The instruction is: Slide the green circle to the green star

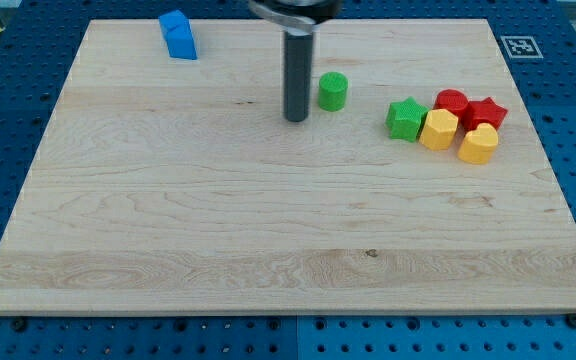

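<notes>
The green circle [332,91] is a short green cylinder standing on the wooden board [218,230] near the view's top, just right of centre. The green star [406,119] lies to its right and a little lower, at the left end of a cluster of blocks. My tip [296,118] rests on the board just left of the green circle and slightly below it, with a small gap between them. The dark rod rises from the tip to the view's top edge.
Touching the green star's right side is a yellow hexagon [439,130]. Behind it are a red circle [452,103] and a red star [486,113], with a yellow heart [478,146] at the lower right. A blue block [178,35] stands at the top left.
</notes>
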Tool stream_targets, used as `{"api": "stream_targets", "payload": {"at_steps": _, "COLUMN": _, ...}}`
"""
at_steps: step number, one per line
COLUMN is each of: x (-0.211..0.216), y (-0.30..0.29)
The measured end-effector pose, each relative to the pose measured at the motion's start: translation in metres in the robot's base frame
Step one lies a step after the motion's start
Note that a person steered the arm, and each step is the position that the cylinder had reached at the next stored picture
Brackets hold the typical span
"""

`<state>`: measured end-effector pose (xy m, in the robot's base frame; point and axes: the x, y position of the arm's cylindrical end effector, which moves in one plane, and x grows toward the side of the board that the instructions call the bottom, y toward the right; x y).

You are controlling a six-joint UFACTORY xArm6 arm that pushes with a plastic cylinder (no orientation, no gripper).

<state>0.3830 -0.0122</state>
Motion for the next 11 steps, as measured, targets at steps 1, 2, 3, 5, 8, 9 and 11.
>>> {"api": "stream_targets", "payload": {"at_steps": 1, "x": -0.023, "y": -0.014}}
{"api": "stream_targets", "payload": {"at_steps": 2, "x": -0.049, "y": 0.006}}
{"api": "stream_targets", "payload": {"at_steps": 3, "x": -0.050, "y": 0.012}}
{"api": "stream_targets", "payload": {"at_steps": 5, "x": -0.050, "y": 0.050}}
{"api": "stream_targets", "payload": {"at_steps": 8, "x": -0.022, "y": 0.096}}
{"api": "stream_targets", "payload": {"at_steps": 9, "x": -0.024, "y": 0.101}}
{"api": "stream_targets", "payload": {"at_steps": 11, "x": -0.033, "y": 0.118}}
